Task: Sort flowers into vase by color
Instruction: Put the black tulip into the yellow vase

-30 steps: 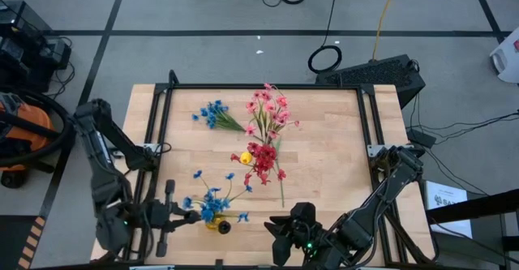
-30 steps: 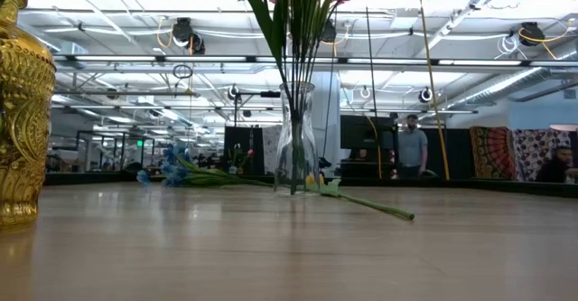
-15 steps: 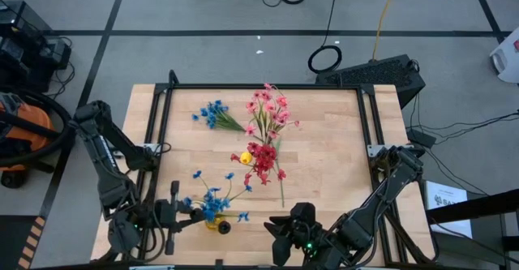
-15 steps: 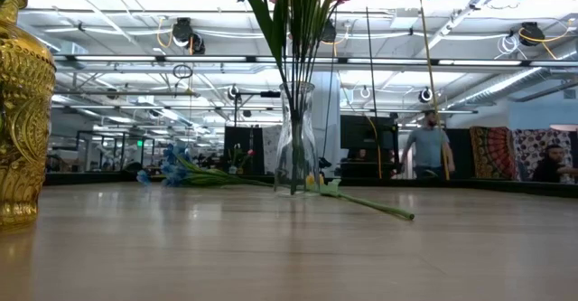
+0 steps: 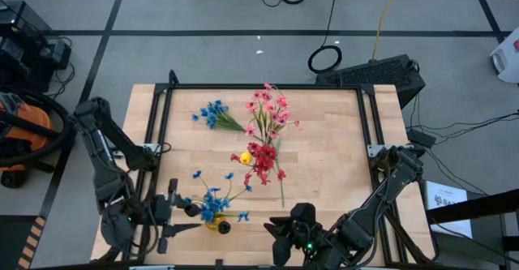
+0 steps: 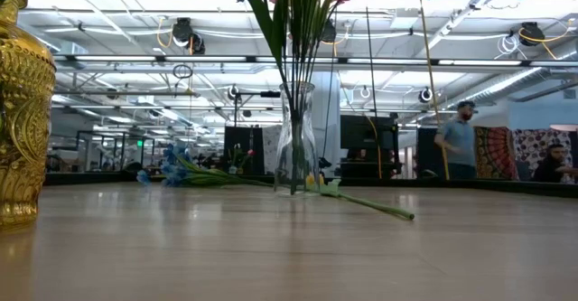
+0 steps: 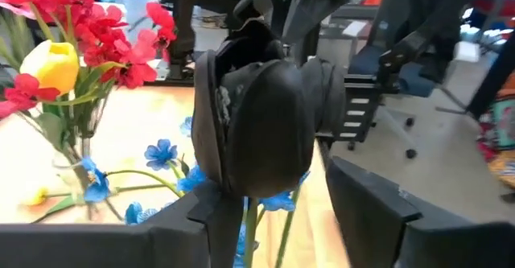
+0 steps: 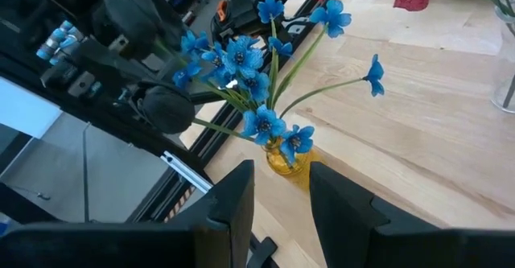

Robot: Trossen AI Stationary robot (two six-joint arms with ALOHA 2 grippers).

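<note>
Left gripper [image 5: 180,211] sits low at the near-left edge of the surface [image 5: 324,152], fingers apart and just letting go of a dark tulip, just beside the gold vase [image 5: 212,222] that carries the blue flowers [image 5: 212,199]. Right gripper [image 5: 280,231] waits at the near edge, fingers spread and empty. A clear vase [image 6: 296,140] in the middle holds the pink flowers [image 5: 269,108], the red flowers [image 5: 263,158] and a yellow bud [image 5: 245,158]. One loose blue sprig [image 5: 214,114] lies flat towards the far-left part of the surface, well apart from both grippers. The step in hand looks like placing the dark tulip in the gold vase.
</note>
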